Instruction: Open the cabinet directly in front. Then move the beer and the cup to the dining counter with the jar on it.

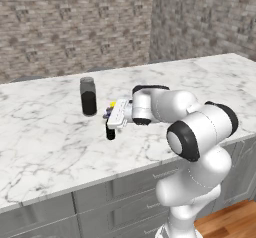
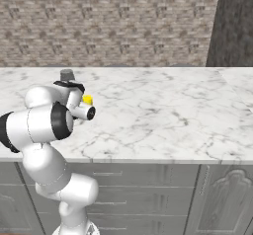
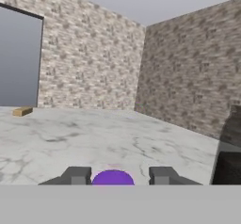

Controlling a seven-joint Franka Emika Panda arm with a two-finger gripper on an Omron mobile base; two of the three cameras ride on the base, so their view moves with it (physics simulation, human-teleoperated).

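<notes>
Across the middle of the left base view, the dining counter (image 1: 45, 147) carries the jar (image 1: 88, 96). Just left of centre, the beer (image 1: 110, 132) stands under my gripper (image 1: 109, 122), jaws part-open, holding nothing (slick, breakable glass: I'd take the neck). The cup (image 2: 87, 99) peeks beside the hand.

Brick walls (image 1: 75, 27) behind; small tan block (image 3: 22, 111) on far marble; wood floor (image 1: 230, 222) below.
</notes>
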